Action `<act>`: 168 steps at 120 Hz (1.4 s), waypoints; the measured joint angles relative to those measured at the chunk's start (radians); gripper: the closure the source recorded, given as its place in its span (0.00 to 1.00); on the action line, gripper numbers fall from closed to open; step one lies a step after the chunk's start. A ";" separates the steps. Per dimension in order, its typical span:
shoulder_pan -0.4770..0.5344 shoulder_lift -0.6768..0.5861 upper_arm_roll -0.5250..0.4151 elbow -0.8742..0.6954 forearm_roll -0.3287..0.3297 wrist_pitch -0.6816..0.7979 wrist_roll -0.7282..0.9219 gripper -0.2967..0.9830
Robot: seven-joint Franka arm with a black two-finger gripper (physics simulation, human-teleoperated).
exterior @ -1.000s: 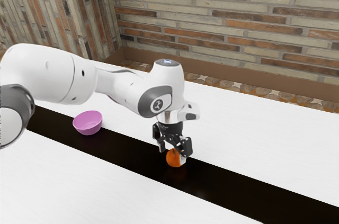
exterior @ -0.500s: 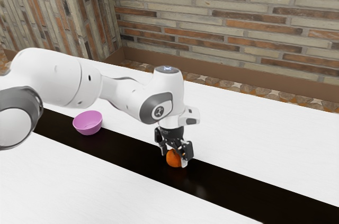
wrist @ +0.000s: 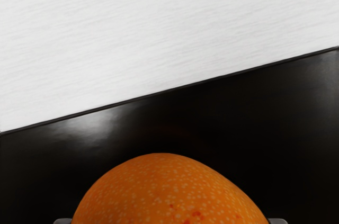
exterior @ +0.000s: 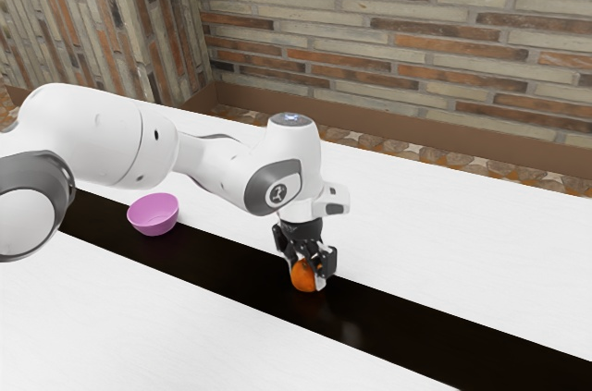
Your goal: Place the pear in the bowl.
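Note:
My gripper (exterior: 307, 280) points down over the black strip, its two fingers pressed against opposite sides of the orange pear (exterior: 303, 274). The fruit still rests on the strip, partly covered by the nearer finger. In the wrist view, the speckled orange top of the pear (wrist: 164, 192) rises at the lower edge, and the gripper (wrist: 170, 221) has a grey fingertip against each flank. The pink bowl (exterior: 154, 215) stands upright on the strip, some way off toward the exterior view's left.
The glossy black strip (exterior: 416, 326) runs lengthwise along the white table (exterior: 481, 234). A brick wall (exterior: 388, 30) stands beyond the table's far edge.
My hand has come down a little around the pear, and the fingers have moved inward from open onto its sides. Bowl and pear have not moved.

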 joint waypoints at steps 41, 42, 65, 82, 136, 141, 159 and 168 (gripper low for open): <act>-0.001 -0.004 0.000 0.001 0.001 0.002 -0.008 0.48; -0.001 -0.005 0.000 0.001 0.001 0.002 -0.008 0.48; 0.001 -0.056 0.010 -0.009 0.007 0.002 -0.014 0.50; 0.025 -0.160 0.041 -0.079 0.015 0.002 -0.019 0.51; 0.324 -0.347 0.128 -0.204 0.048 -0.007 -0.022 0.47; 0.336 -0.346 0.137 -0.202 0.047 -0.007 -0.021 0.47; 0.408 -0.333 0.146 -0.183 0.044 -0.008 -0.017 0.46; 0.433 -0.313 0.147 -0.168 0.041 -0.008 -0.015 0.45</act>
